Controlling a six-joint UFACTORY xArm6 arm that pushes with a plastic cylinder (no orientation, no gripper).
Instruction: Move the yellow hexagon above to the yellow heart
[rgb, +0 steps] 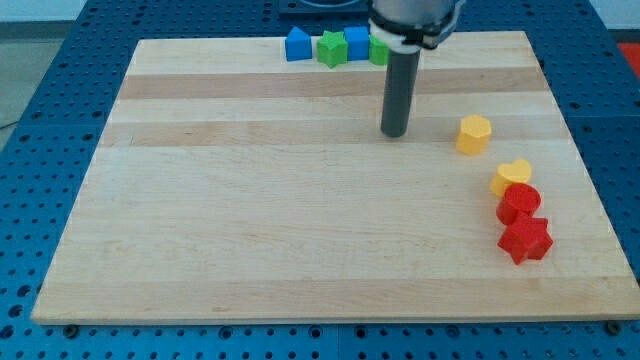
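No text, label, brand, number or sign can be read anywhere in the camera view. The wooden board (300, 200) is marked only by its grain, the blue perforated table (40, 60) only by its holes, and no lettering is seen on the coloured blocks or on the dark rod.
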